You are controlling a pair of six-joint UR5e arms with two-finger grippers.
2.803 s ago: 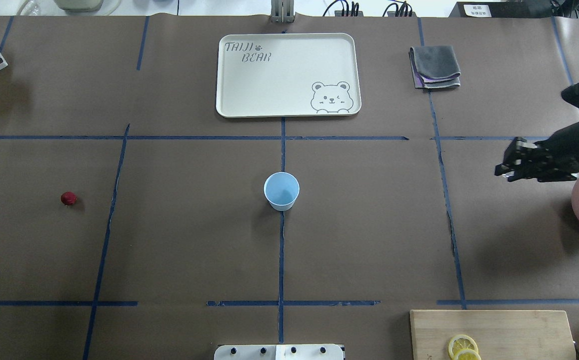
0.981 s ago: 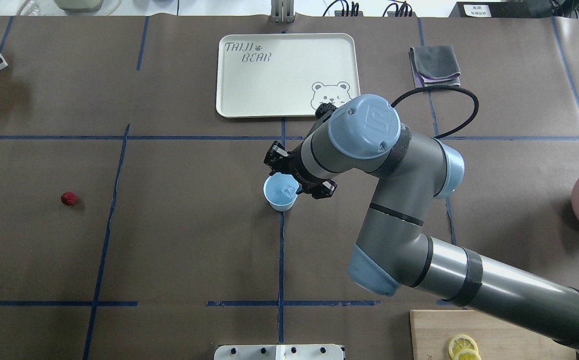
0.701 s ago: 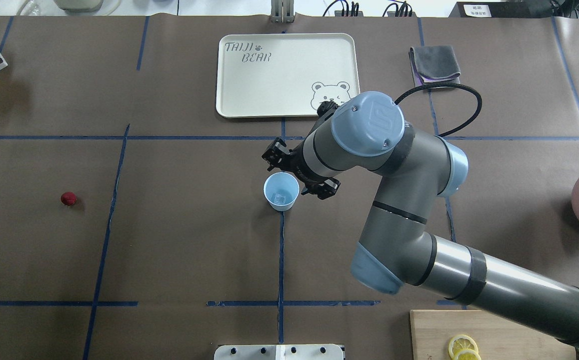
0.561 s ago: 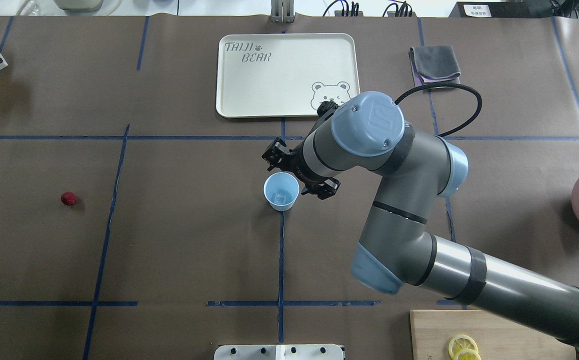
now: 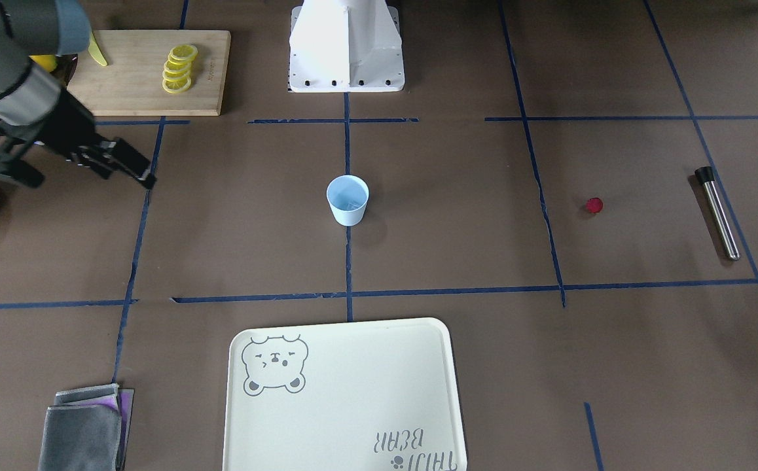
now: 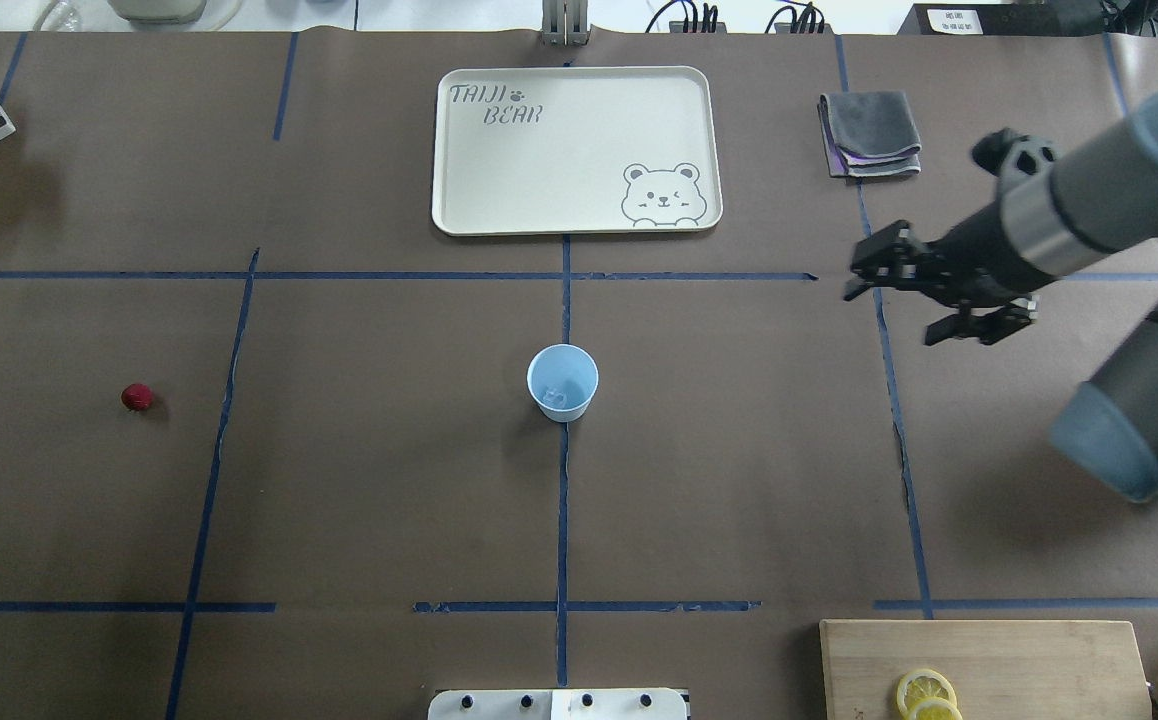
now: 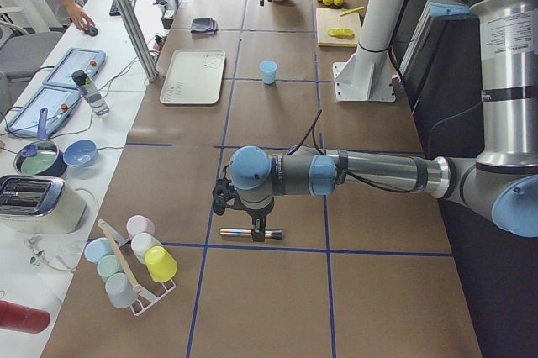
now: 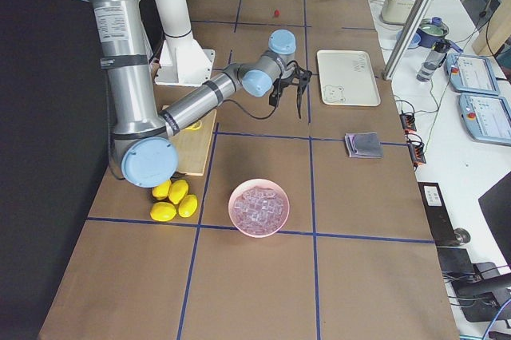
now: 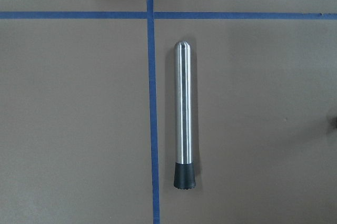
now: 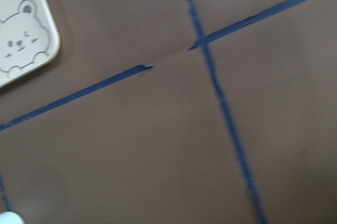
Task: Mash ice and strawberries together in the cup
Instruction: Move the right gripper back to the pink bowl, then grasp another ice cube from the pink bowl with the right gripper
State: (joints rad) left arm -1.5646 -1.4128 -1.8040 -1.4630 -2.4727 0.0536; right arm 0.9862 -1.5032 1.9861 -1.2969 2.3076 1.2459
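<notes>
The pale blue cup (image 6: 563, 382) stands upright at the table's middle, with a clear chunk of ice (image 6: 559, 398) in its bottom. The red strawberry (image 6: 137, 397) lies alone far to the cup's left, but to its right in the front-facing view (image 5: 593, 205). My right gripper (image 6: 889, 318) hovers well right of the cup, open and empty. More ice fills a pink bowl (image 8: 259, 207). My left gripper (image 7: 239, 207) shows only in the exterior left view, over a steel muddler (image 9: 183, 124); it is open.
A cream bear tray (image 6: 576, 150) lies beyond the cup, and a folded grey cloth (image 6: 869, 133) is to its right. A wooden board (image 6: 989, 665) with lemon slices sits at the near right. A rack of coloured cups (image 7: 134, 257) stands at the table's left end.
The cup, empty at first, now holds an ice chunk. My right arm, over the cup a second ago, has swung away to the right with its gripper open.
</notes>
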